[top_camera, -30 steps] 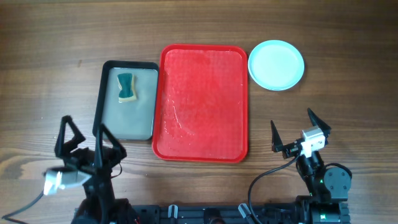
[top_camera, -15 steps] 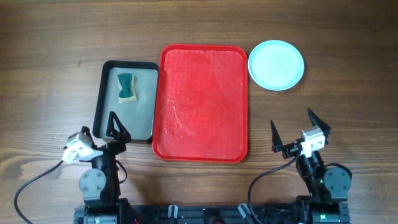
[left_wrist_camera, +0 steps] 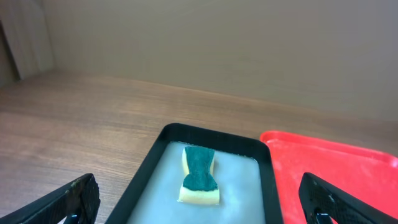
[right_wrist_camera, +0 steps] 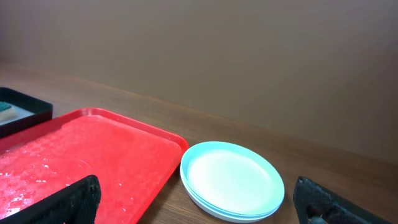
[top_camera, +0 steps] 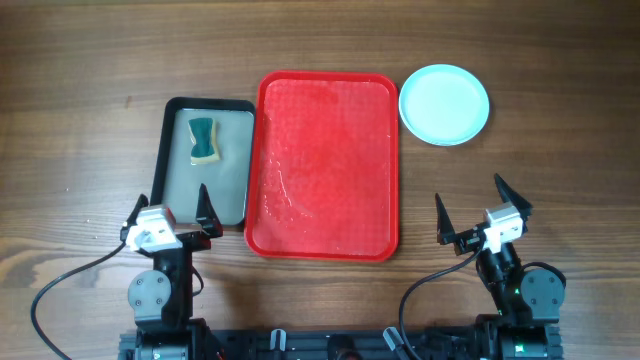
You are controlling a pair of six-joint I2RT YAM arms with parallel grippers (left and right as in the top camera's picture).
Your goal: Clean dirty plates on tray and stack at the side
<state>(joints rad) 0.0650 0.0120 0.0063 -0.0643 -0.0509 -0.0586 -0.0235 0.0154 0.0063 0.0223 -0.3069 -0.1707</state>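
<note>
1. The plates point(top_camera: 444, 104) sit as one neat pile on the bare wood, just beside the tray's far right corner. They are round, shallow, glossy and pale mint. The right wrist view shows layered rims at the pile's edge.
2. The tray point(top_camera: 325, 150) lies at the centre with nothing on it. It is red plastic with rounded corners, a raised rim and a pebbled floor that glistens in patches.
3. The right gripper point(top_camera: 468, 192) hangs well above the table at the near edge, right of the tray and well apart from the plates. Its jaws are spread wide and hold nothing, and they point toward the far side.
4. The left gripper point(top_camera: 168, 202) is over the near end of the black tray point(top_camera: 165, 150). It too is splayed and empty, with its dark fingers framing the wrist view.
5. That black tray has a grey floor and runs alongside the red tray's left rim.
6. A sponge point(top_camera: 204, 140) lies in its far half. It is waisted like a bow tie, with a green top over a yellow base.
7. The table point(top_camera: 80, 80) is brown wood with the grain showing.
</note>
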